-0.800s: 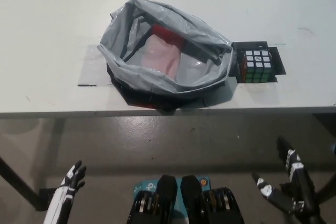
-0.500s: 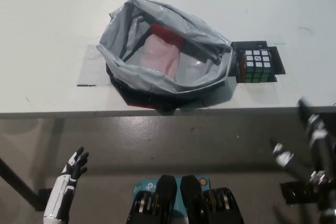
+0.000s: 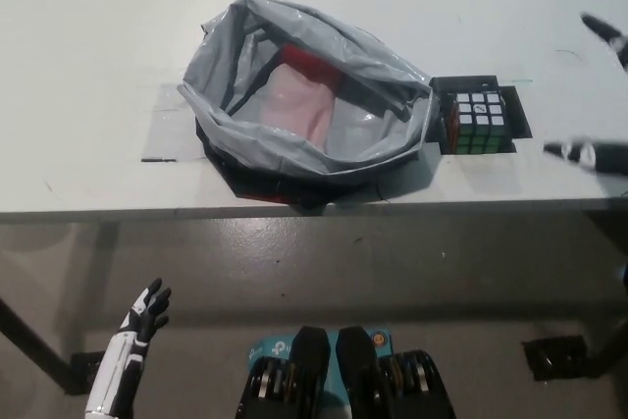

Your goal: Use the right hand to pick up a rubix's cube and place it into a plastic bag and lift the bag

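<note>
Now: right hand [image 3: 599,95] spread open and empty at right edge, near cube [image 3: 478,123].
Squared to table [image 3: 88,36] edge, right of centre, beside open bag [image 3: 304,95]; left hand [image 3: 137,326] resting open, lower left.

Head camera looks steeply down over the table [image 3: 88,7] edge.

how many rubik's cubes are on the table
1. The rubik's cube sits on a black mat just right of the grey plastic bag. The bag's folds could hide another.
</note>
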### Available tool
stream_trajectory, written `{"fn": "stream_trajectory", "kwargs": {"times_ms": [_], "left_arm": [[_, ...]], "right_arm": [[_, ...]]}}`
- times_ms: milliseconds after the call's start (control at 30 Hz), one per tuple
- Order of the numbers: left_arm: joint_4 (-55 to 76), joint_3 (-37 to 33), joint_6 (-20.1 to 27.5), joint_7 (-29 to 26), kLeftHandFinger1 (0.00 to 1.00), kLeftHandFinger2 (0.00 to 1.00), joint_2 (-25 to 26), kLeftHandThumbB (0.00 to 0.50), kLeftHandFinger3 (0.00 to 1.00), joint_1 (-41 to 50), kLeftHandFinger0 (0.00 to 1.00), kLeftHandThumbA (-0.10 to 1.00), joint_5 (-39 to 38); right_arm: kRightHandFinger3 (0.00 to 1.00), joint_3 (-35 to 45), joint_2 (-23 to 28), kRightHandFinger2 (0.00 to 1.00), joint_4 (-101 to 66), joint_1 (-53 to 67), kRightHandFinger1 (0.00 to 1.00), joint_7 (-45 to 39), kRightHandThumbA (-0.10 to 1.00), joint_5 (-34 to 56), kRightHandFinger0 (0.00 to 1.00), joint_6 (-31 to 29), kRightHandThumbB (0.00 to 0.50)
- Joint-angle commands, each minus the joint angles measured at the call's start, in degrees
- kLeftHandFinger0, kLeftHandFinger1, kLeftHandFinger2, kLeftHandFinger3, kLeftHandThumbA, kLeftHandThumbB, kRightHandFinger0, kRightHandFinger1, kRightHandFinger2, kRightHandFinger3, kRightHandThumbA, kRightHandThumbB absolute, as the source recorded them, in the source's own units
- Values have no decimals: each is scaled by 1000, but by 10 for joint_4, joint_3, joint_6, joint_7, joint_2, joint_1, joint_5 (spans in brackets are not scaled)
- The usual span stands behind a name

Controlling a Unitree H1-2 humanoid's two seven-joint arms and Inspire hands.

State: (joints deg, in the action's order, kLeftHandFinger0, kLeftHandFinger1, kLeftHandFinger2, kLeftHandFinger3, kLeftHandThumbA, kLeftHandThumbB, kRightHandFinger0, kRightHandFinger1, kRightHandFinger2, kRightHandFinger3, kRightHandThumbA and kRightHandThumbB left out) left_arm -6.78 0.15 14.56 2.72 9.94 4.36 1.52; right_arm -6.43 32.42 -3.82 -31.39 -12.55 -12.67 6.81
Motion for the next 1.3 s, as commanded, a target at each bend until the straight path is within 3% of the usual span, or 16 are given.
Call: {"fn": "stream_trajectory", "kwargs": {"times_ms": [0,167,600,633,800,933,1267], "left_arm": [[5,-6,47,10,1000,1000,0,402,1000,7,1000,1000,-2],[11,-7,31,18,1000,1000,3,402,1000,4,1000,1000,-8],[2,-5,40,24,1000,1000,3,408,1000,-5,1000,1000,-8],[2,-5,41,24,1000,1000,3,409,1000,-5,1000,1000,-8],[2,-5,41,22,1000,1000,3,426,1000,-2,1000,1000,-1],[1,-7,41,22,1000,1000,3,428,1000,-4,1000,1000,3],[1,-10,45,23,1000,1000,3,424,1000,2,1000,1000,4]], "right_arm": [[1000,-93,50,1000,113,-159,1000,-162,1000,-56,1000,66,435],[1000,-150,31,1000,257,-260,1000,-212,1000,-59,1000,65,499],[1000,-197,-11,1000,465,-353,1000,-226,999,-63,1000,30,478],[1000,-201,-14,1000,476,-357,1000,-226,1000,-67,1000,29,499],[1000,-216,-29,1000,516,-370,1000,-215,1000,-84,1000,13,500],[1000,-222,-39,1000,545,-380,1000,-215,1000,-88,1000,-4,454],[1000,-217,-71,1000,564,-381,1000,-225,931,-87,1000,0,500]]}}
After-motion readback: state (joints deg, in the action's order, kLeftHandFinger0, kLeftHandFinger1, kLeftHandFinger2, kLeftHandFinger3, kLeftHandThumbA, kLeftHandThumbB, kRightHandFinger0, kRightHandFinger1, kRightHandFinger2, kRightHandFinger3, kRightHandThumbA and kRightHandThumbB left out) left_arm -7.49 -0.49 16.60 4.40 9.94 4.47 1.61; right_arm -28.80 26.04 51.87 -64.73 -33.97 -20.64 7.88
